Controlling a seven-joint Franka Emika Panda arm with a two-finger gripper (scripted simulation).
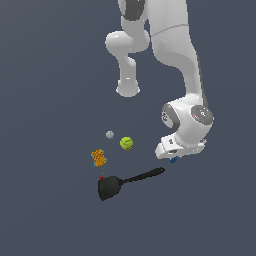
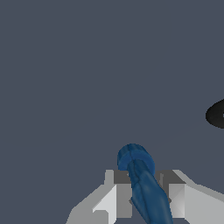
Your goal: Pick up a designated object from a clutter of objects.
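Exterior view hides most of my claw (image 1: 173,159) behind the wrist housing; only a dab of blue shows under it. My upper arm is cut off at the frame top.

Wrist view: the blue piece (image 2: 142,183) sits between my two fingers (image 2: 117,197), its ribbed rounded end sticking out past the tips, its other end running off the frame edge. The jaws are narrowed to about the piece's width, one finger on each flank. They look closed onto it, though contact on the far side is hard to confirm. I can't tell whether it is off the surface (image 1: 50,215).

A black blob at the wrist view's edge is cropped; probably the spatula (image 1: 122,183).

Rest of the clutter in the exterior view: the spatula's handle tip lies just below my claw. The tennis ball (image 1: 126,143), grey ball (image 1: 110,134) and orange block (image 1: 99,157) lie further left, apart from each other. The block's texture is too small to resolve.

No readable writing or labels anywhere.
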